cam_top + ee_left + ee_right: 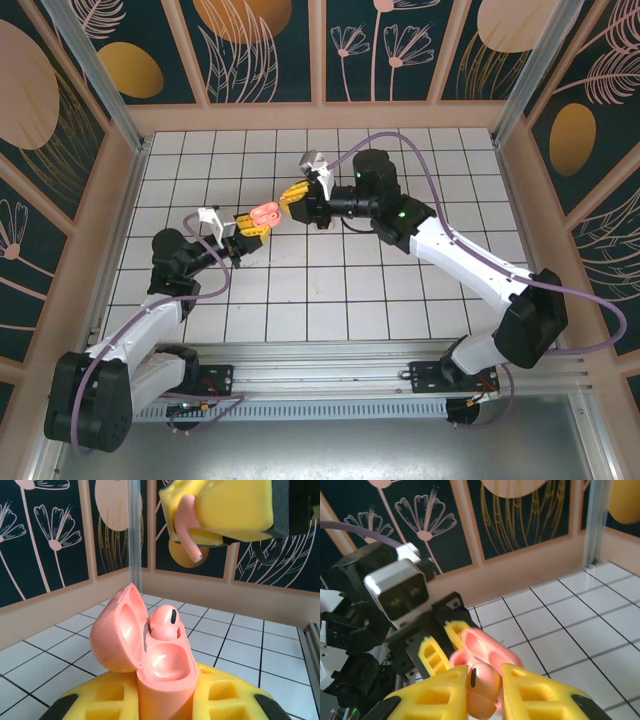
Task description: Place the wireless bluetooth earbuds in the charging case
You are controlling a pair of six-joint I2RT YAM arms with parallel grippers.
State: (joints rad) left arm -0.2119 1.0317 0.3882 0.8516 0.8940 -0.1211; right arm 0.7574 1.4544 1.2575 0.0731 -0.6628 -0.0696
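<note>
Right gripper point(291, 196) clamps earbud point(186, 525), stem down; left gripper point(254, 223) clamps upright open charging case point(162, 666).

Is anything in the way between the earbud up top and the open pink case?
No, nothing I can see. The held earbud in the right gripper hangs in open air above the charging case, lid tipped back. One seated earbud fills one slot; the other looks free.

Charging case point(165, 665) bottom (edge-cropped)

White table point(330, 290), black grid lines, peach border
</note>
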